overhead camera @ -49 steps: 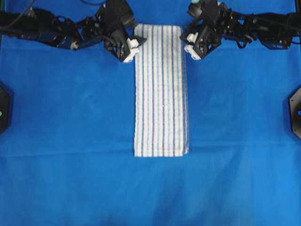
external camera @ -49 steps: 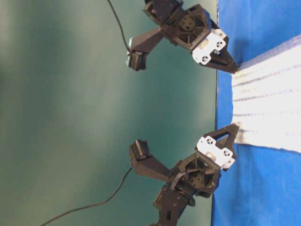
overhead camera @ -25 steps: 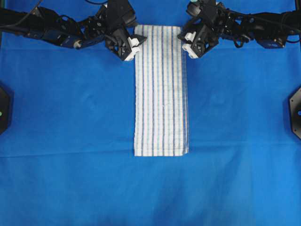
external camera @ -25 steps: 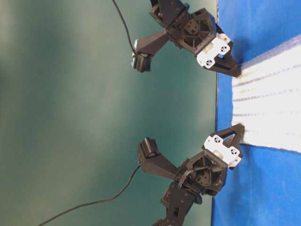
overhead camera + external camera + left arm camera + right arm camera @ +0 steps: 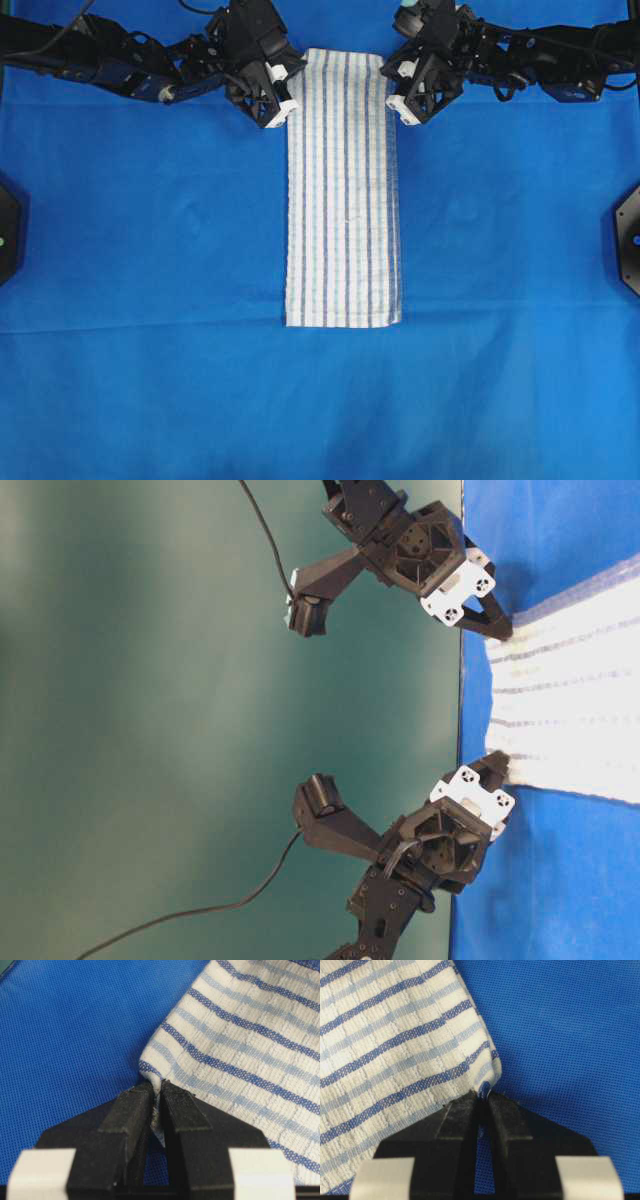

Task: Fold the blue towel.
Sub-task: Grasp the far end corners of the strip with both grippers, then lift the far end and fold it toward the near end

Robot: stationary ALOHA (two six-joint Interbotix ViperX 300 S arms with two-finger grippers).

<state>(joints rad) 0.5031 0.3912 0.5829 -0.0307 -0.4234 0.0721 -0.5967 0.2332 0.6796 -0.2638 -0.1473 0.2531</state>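
White towel (image 5: 343, 190) with blue stripes lies as a long narrow strip down the middle of the blue tablecloth (image 5: 150, 250), flat and already doubled lengthwise by the look of its thick long edges. Its far short end sits at the top of the overhead view, its near end well down toward the middle of the cloth.

Left gripper (image 5: 156, 1094) has its jaws pressed together on one far corner of the towel, a thin fold of fabric caught between the black fingertips (image 5: 131, 1105). Right gripper (image 5: 481, 1097) is likewise clamped on the other far corner, holding only the very tip of the weave. In the table-level view both corners look slightly puckered, drawn toward the grippers.

The bites are shallow, so a corner could slip free during a lift, most likely on the right, where the hold looks thinnest. If the towel is doubled, a gripper may have caught only the upper layer, and the strip would then open rather than fold. Uneven travel of the two arms would skew the far edge against the near one. Dragging low could also pull the tablecloth into wrinkles.

Open tablecloth surrounds the towel on both long sides and beyond its near end, leaving plenty of room to carry the far edge over. The far corners lie close to the table's far edge.
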